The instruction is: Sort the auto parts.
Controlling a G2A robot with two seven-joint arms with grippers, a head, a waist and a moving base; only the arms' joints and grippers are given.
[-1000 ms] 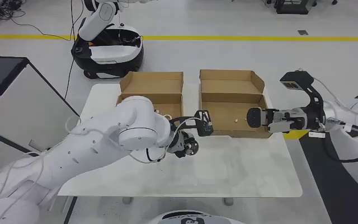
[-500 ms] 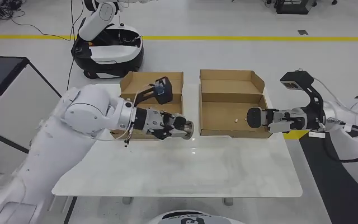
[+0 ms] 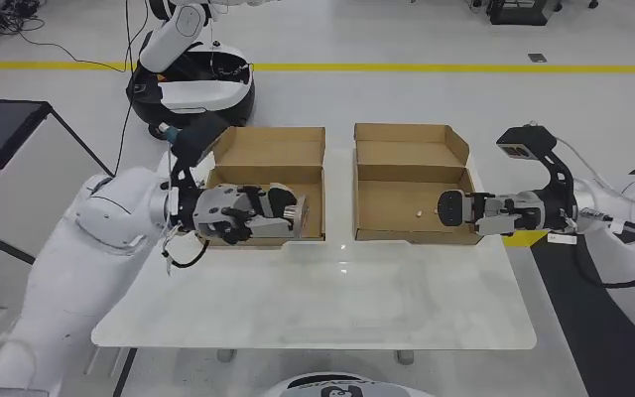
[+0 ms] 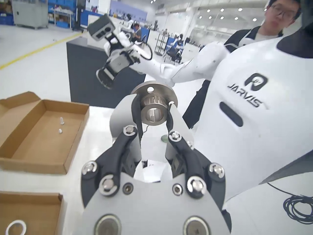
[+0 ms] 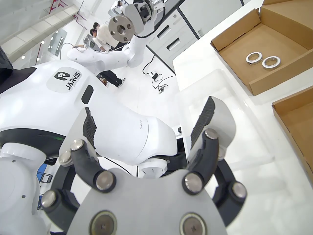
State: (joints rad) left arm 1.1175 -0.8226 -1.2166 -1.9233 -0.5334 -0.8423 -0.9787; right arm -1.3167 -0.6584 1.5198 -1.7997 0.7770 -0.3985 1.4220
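Left gripper (image 3: 286,210) was clamped on a metal flange (image 3: 299,208). Its fingers (image 4: 135,118) were closed on the hub from both sides, with the drilled disc facing away from the wrist. In the top view the flange sat at the gripper's 3 o'clock end, over the 3 o'clock part of the left box (image 3: 268,149). Two metal rings (image 5: 247,59) lay side by side on that box's floor, well below the flange.

The right box (image 3: 412,149) stood at 3 o'clock of the left box, both on the white table (image 3: 397,298). Two small pale parts (image 4: 61,119) lay near each other on its floor.

Right gripper (image 3: 451,210) was at the right box's 3 o'clock edge — jaws spread wide and empty, ribbed pads (image 5: 203,118) facing each other.

Both boxes were brown cardboard — flaps folded open at 12 o'clock.
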